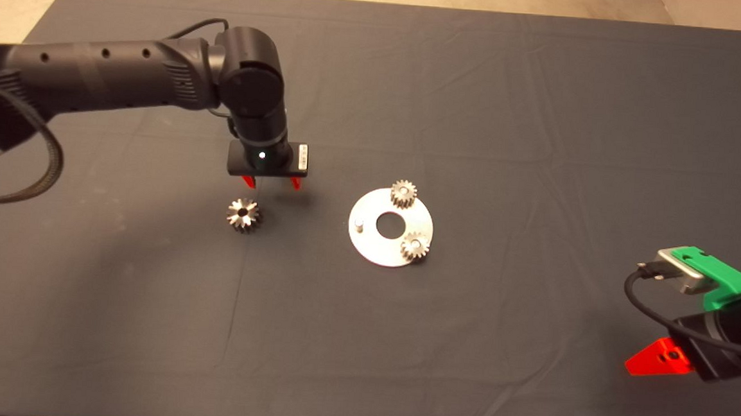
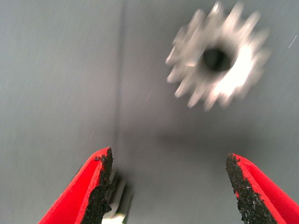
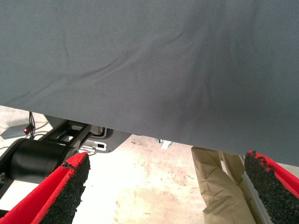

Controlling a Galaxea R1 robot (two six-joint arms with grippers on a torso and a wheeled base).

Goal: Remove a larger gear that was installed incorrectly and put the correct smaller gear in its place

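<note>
A: Where do we stand with the larger gear [image 1: 244, 215]?

B: It lies flat on the dark mat [image 1: 465, 342], well apart from the round metal plate [image 1: 368, 246], on the plate's left side in the head view. So we judge it is already taken off. Our left gripper [image 1: 272, 182] hangs just beyond it, on the far side, and its fingers [image 2: 96, 186] are spread apart and holding nothing. In the left wrist view the gear is in front of the fingers, not between them.

A: And the plate itself?

B: Two small gears sit on it, one at its far edge [image 1: 403, 193] and one at its near right edge [image 1: 415, 246]. On the left part of the plate a bare peg [image 1: 358, 224] stands up. We think this peg is the free seat for the smaller gear.

A: Where is that smaller gear, then?

B: We think a loose one lies on the mat under our left gripper; we see only part of it, by the left finger.

A: Is something in our way?

B: Between the larger gear and the plate there is only mat. The right gripper [image 1: 657, 360] waits far to the right of the plate, near the mat's edge, fingers [image 3: 65, 191] apart and holding nothing; its wrist view shows the mat edge and floor beyond.
</note>
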